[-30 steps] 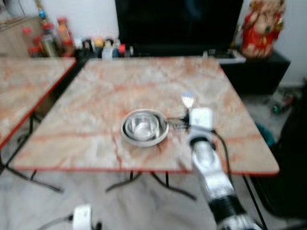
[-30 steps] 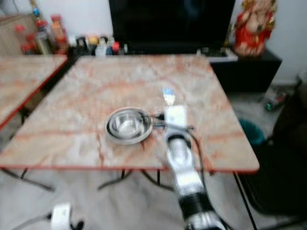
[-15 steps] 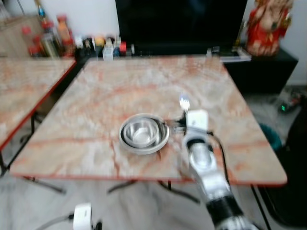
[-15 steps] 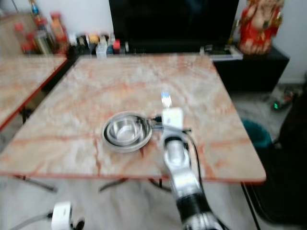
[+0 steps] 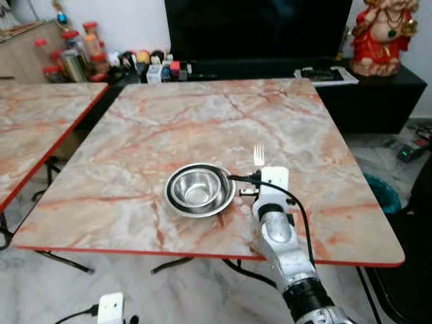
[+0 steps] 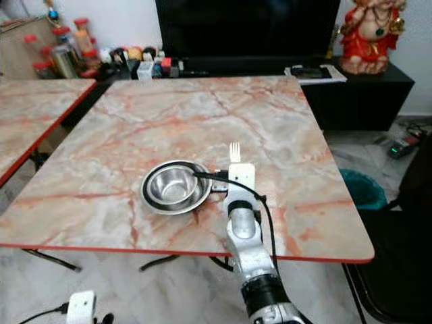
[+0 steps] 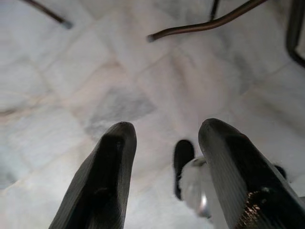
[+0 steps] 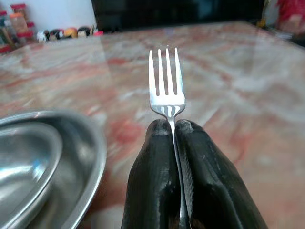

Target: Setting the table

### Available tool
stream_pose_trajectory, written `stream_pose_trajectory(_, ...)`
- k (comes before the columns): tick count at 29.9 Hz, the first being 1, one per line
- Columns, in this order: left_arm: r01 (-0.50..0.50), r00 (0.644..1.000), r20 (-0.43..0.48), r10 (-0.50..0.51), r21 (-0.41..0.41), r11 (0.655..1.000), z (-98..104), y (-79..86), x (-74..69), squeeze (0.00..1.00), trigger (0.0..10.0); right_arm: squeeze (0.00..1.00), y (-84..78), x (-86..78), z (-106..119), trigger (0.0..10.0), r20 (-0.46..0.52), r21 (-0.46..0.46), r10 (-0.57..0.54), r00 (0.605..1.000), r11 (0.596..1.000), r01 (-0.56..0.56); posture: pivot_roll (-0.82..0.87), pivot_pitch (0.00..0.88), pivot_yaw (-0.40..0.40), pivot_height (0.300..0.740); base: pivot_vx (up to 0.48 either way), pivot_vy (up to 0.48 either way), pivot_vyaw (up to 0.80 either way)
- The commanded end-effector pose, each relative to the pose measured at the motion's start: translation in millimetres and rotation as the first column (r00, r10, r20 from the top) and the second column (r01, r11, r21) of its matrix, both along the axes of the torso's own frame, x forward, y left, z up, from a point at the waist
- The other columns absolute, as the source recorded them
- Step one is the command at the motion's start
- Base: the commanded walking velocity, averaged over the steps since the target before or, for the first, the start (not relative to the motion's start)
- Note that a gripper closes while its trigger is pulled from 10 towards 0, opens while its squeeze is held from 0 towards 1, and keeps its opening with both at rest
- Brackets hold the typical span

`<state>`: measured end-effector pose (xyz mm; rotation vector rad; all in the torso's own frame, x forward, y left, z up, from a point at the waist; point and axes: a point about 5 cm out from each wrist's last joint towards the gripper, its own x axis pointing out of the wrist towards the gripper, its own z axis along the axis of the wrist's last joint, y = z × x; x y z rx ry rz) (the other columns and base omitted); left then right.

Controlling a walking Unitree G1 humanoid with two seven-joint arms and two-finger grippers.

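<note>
Right hand [image 8: 172,125] pinches fork [image 8: 166,81] over marble table [image 5: 202,121] — beside bowl [image 5: 198,189], apparently nested.

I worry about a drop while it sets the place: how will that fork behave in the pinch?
The fork looks like thin polished metal, so probably stiff and light, but slippery. The right tool pinches only its narrow neck, tines sticking out forward, so it may twist or slide. Set down flat by the bowl, it likely won't roll.

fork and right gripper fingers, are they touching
Touching. The right wrist view shows the right gripper shut on the fork, both black fingers pressed against its handle.
</note>
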<state>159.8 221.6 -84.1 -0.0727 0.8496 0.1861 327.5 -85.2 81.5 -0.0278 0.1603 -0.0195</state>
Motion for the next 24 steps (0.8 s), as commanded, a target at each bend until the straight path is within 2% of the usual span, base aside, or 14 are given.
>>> stream_pose_trajectory(1,-0.005,1.000,0.011,0.005,0.004,1.000,0.8,3.6,-1.0,0.00,10.0,0.00,2.0,2.2,-3.0,10.0,-0.032,0.033,-0.024,0.999,0.999,0.025,0.09,0.000,0.078,0.740,0.000,0.000,0.00)
stream_pose_trajectory(6,-0.008,1.000,0.006,0.008,0.013,1.000,0.1,9.0,-7.0,0.00,10.0,0.00,0.8,3.4,-9.8,10.0,-0.074,0.044,-0.073,0.995,0.996,0.076,0.10,0.000,0.082,0.740,0.000,0.000,0.00)
stream_pose_trajectory(11,-0.014,1.000,0.003,0.013,0.017,1.000,-0.5,11.7,-10.8,0.00,10.0,0.00,-0.7,8.0,-10.5,10.0,-0.075,0.025,-0.080,0.994,0.996,0.082,0.11,0.000,0.080,0.740,0.000,0.000,0.00)
stream_pose_trajectory(22,-0.007,1.000,0.007,0.006,0.015,1.000,-0.6,9.8,-10.5,0.00,10.0,0.00,-5.5,15.0,-8.6,10.0,-0.069,0.005,-0.089,0.994,0.996,0.089,0.12,0.002,0.079,0.740,0.000,0.000,0.00)
stream_pose_trajectory(24,-0.006,1.000,0.006,0.006,0.013,1.000,-0.8,10.5,-11.8,0.00,10.0,0.00,-10.8,15.9,-10.8,10.0,-0.071,-0.015,-0.098,0.993,0.995,0.097,0.12,0.002,0.082,0.740,0.000,0.000,0.00)
